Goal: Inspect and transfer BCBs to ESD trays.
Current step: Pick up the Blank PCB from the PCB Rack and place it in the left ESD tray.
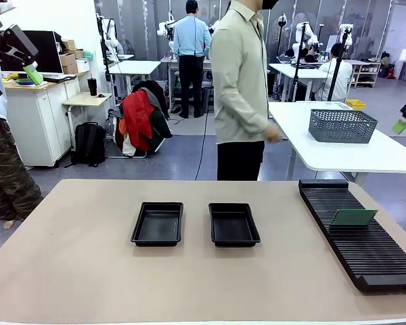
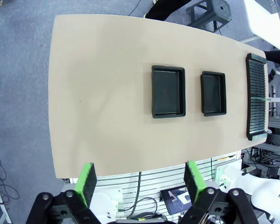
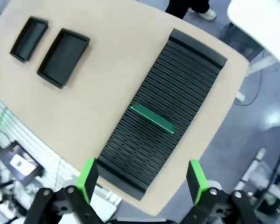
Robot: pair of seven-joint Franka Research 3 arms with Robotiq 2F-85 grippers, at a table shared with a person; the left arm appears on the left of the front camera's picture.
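- My left gripper [image 2: 141, 183] hangs high above the near side of the table, up at the left of the front view. Its green pads [image 2: 87, 181] are spread as wide as they go, with nothing between them.
- Under it, the tan table [image 1: 68, 271] runs as one broad open stretch from its left edge to the first tray.
- The left ESD tray [image 1: 158, 204] lies flat just left of the table's middle, its long sides running away from me. Its black floor shows all over, and there is tabletop round all four flared rims.
- The right ESD tray [image 1: 233, 206] lies parallel beside it, turned the same way, with a strip of table between the two rims. It too shows only its black floor.
- A person [image 1: 240, 88] stands at the far edge, behind the right tray and well apart from both trays.
- Right of that tray a free band of tabletop reaches to the rack.
- The long black ribbed rack [image 1: 372, 257] lies along the table's right edge, from the far edge nearly to the near one.
- One BCB [image 1: 354, 217], green, stands on edge crosswise in a slot about halfway along the rack, with bare ribs on either side of it.
- My right gripper [image 3: 141, 181] hangs high over the rack's near end. Its fingers are fully spread and hold nothing, and the BCB stands well below them.
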